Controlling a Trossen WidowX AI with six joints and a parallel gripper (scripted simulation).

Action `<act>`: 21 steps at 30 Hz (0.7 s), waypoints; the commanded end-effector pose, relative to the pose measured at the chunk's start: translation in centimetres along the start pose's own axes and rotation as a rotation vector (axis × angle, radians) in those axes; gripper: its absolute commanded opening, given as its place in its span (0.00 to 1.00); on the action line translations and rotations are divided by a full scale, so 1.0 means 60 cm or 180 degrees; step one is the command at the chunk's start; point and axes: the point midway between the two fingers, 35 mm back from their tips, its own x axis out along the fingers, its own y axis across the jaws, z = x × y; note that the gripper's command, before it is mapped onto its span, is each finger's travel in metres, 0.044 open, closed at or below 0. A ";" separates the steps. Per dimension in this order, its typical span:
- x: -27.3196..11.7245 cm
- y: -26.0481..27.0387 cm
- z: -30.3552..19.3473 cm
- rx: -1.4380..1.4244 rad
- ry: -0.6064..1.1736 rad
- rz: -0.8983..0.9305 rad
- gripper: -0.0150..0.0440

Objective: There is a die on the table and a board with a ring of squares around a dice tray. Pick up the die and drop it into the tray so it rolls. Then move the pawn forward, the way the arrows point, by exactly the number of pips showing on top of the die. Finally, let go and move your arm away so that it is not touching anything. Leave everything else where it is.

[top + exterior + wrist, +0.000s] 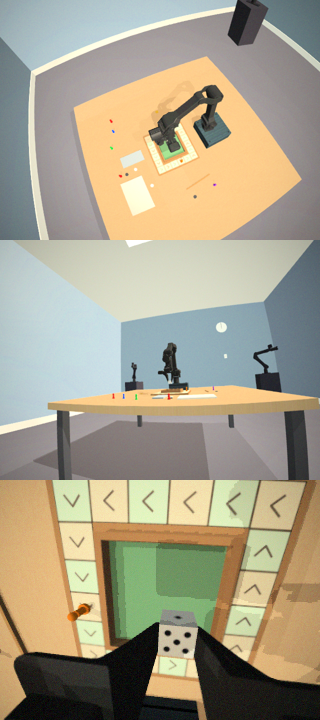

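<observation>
Hanging over the board (191, 154), the arm hides most of the green tray (145, 595) from the top view; only the wrist view shows the gripper (172, 647) clenched on the die (176, 634), five pips facing the camera. The orange pawn (79, 613) stands on a left-side square.

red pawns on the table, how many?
2. One red pawn heads the row with the blue pawn and green pawn; the second red pawn sits beside a dark disc. The arm hides part of the board.
</observation>
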 end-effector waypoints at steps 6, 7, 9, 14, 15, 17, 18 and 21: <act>0.010 0.029 -0.006 -0.0100 -0.0165 0.0024 0.25; 0.012 0.029 -0.004 -0.0099 -0.0273 0.0029 0.25; 0.015 0.028 -0.001 -0.0098 -0.0489 0.0038 0.25; 0.022 0.027 0.005 -0.0095 -0.1029 0.0053 0.25; 0.024 0.027 0.007 -0.0096 -0.1138 0.0054 0.25; 0.027 0.028 0.010 -0.0096 -0.1354 0.0055 0.25; 0.028 0.028 0.011 -0.0096 -0.1462 0.0056 0.25; 0.029 0.028 0.012 -0.0095 -0.1787 0.0057 0.25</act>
